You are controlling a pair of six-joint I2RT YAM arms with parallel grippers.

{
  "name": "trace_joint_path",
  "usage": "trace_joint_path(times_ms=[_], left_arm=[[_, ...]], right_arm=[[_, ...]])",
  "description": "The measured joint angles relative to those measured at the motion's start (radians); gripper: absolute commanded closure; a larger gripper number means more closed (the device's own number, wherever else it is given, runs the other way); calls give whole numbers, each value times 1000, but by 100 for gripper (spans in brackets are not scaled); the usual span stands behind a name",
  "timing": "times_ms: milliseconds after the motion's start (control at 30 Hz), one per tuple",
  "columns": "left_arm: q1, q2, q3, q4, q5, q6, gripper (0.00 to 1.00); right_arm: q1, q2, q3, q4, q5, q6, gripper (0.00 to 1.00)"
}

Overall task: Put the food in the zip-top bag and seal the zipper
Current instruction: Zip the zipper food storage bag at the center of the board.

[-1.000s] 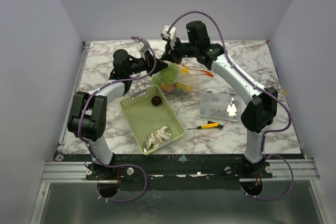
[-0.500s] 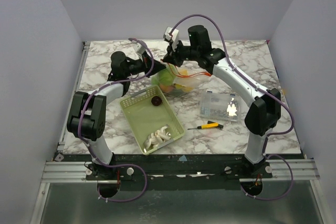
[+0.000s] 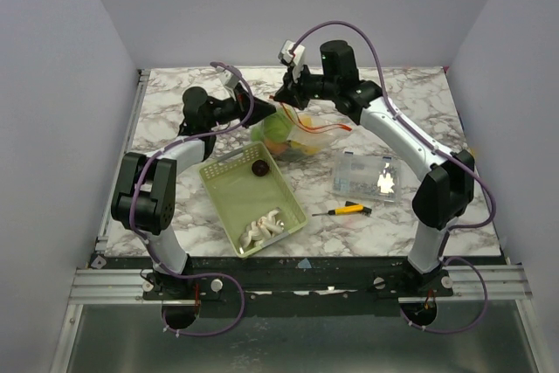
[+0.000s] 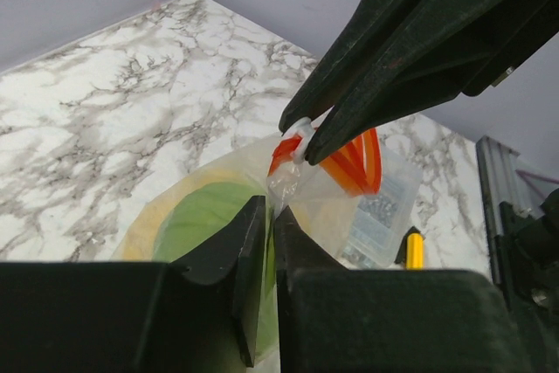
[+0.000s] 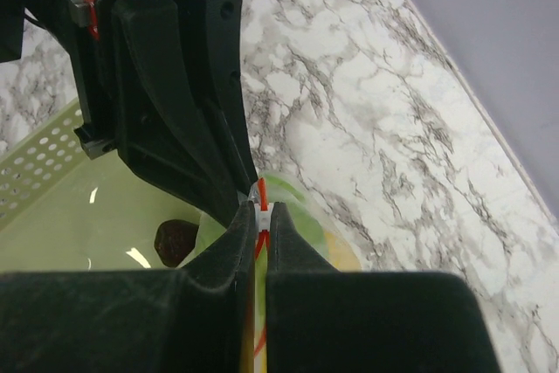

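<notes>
The right gripper (image 5: 260, 209) is pinched shut on one end of the zipper (image 4: 348, 162). Just below, the left gripper (image 4: 269, 216) is slightly open at the zip-top bag (image 3: 311, 135) edge. The mouth is largely hidden. Green food (image 4: 203, 220) is seen inside, mid-desk (image 4: 131, 120).

Grey-veined white marble table (image 3: 419, 85); plain lilac walls (image 3: 52, 85) on three sides; metal rail (image 3: 297, 284) in front.

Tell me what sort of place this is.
Probably a robot lab test cell: a marble-patterned table boxed in by plain walls, a left arm and right arm bolted to a metal rail, toy food in a zip-top bag.
</notes>
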Motion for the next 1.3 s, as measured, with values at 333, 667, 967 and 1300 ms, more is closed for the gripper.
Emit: trace_joint_path(times_ms=[333,667,967,1300], left_arm=[[25,-43,21,-32,3,53,28],[-8,-32,105,-59,65,107,29],[-18,18,122,-58,97,111,45],[-29,71,122,134,110,-31,100]], right_arm=[[-36,-35,-21,-3,-41,-2,100],[-37,-30,-7,-38,-90,-6,99],[-37,-28,13,-48,-117,-1,100],[-37,-19,17,-48,-125,5,100]])
